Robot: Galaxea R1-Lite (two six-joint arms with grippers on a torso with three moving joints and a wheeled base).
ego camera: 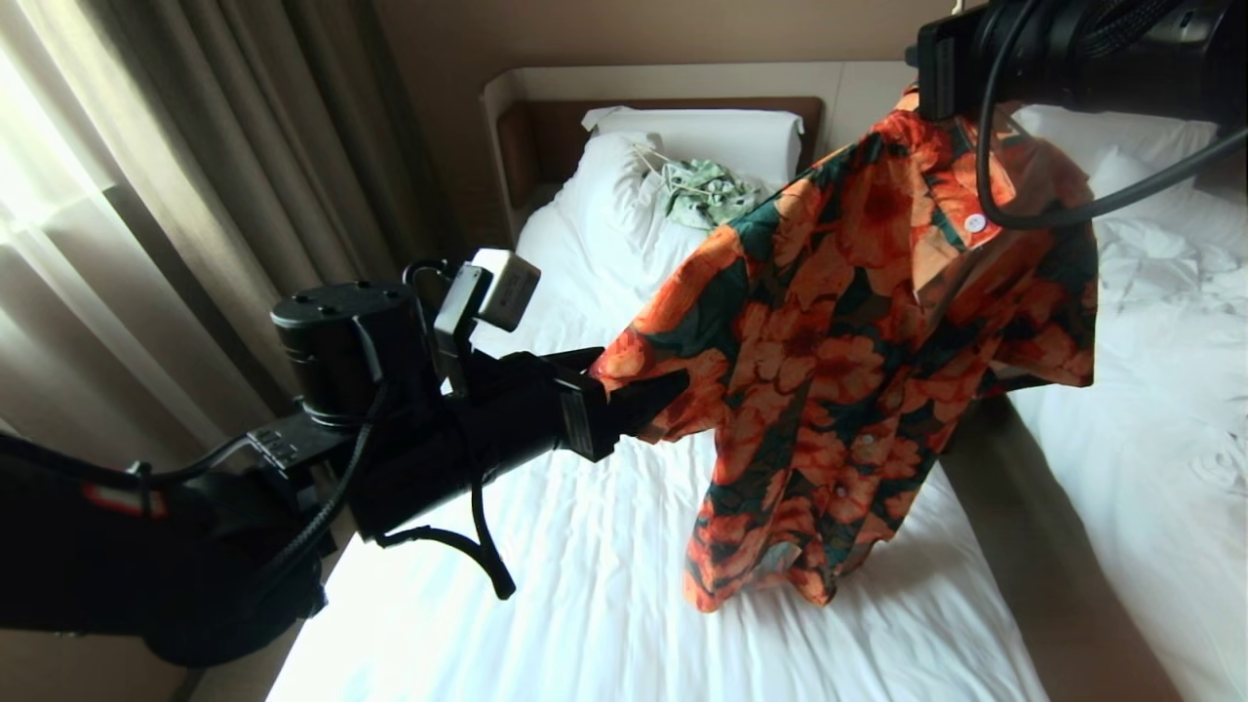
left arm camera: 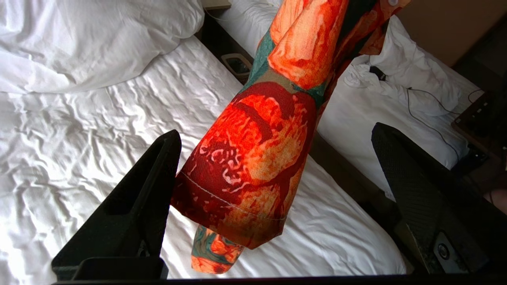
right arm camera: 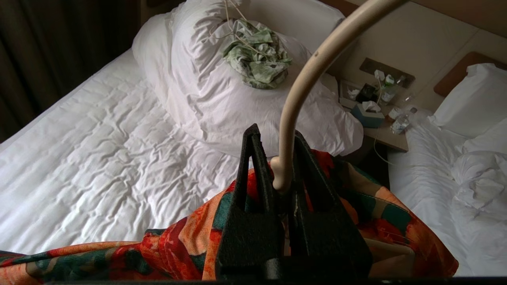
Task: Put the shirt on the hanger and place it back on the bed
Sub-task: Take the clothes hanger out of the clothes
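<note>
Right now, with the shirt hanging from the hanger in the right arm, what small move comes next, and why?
Probably close the left gripper on the sleeve: its jaws stand open on either side of the shirt, gripping nothing. The right gripper is shut on the hanger and the shirt hangs above the bed, so the right arm could then lower it onto the sheet.

— What is the bed like?
— A single bed with a wrinkled white sheet, a brown wooden headboard and white pillows at its head end.
— Anything lying on it?
— A bunched white duvet near the head end, and on that a crumpled pale green-and-white garment with a pale hanger.
</note>
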